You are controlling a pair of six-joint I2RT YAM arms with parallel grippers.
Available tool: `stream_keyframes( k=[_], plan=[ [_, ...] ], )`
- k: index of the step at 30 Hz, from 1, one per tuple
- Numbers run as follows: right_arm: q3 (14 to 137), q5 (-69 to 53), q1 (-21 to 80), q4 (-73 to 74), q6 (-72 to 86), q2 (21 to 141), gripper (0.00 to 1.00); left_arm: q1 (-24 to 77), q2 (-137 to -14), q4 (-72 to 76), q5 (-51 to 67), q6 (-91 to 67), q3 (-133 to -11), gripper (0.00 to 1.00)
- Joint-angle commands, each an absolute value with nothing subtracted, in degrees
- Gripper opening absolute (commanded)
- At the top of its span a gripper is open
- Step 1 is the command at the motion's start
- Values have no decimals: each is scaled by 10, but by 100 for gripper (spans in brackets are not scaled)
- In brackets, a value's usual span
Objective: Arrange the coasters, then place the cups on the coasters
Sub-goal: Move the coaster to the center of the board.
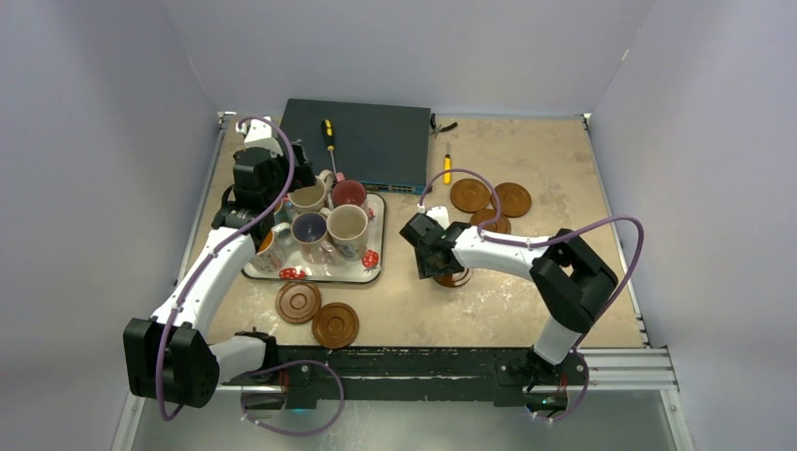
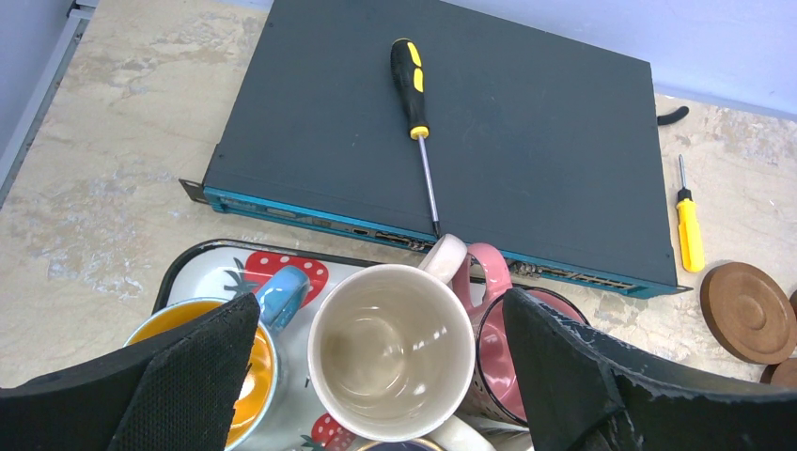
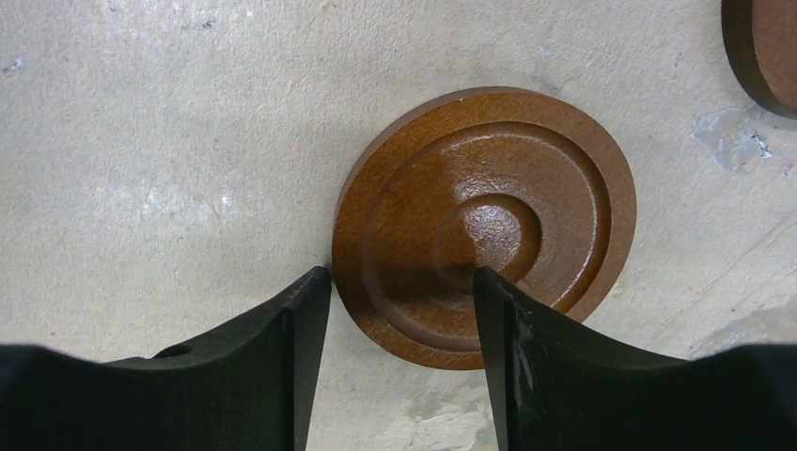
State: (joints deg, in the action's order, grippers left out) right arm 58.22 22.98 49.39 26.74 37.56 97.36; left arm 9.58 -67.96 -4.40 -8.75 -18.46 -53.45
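Note:
Several cups stand packed on the white strawberry tray (image 1: 373,271). My left gripper (image 2: 381,303) hangs open above them, its fingers straddling a cream cup (image 2: 391,349); the left finger is over the orange-inside blue cup (image 2: 188,329) and the right over the pink cup (image 2: 498,352). My right gripper (image 3: 399,277) is open low over one brown coaster (image 3: 484,221) lying flat on the table. Its left fingertip is at the coaster's left edge and its right fingertip over the middle. Two coasters (image 1: 298,303) (image 1: 335,324) lie front left and three (image 1: 470,194) (image 1: 512,198) (image 1: 491,222) lie back right.
A dark network switch (image 1: 357,141) sits at the back behind the tray with a black-and-yellow screwdriver (image 1: 329,136) on top. A small yellow screwdriver (image 1: 447,169) lies to its right. Walls close in on the left, back and right.

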Motion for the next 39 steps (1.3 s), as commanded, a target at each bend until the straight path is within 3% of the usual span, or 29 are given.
stream_keyframes(
  k=[1, 39],
  plan=[
    [593, 220, 492, 266, 384, 965, 60, 100, -672, -34, -88, -183, -544, 96],
    [546, 227, 405, 176, 336, 965, 51, 100, -674, -35, -90, -183, -543, 96]
  ],
)
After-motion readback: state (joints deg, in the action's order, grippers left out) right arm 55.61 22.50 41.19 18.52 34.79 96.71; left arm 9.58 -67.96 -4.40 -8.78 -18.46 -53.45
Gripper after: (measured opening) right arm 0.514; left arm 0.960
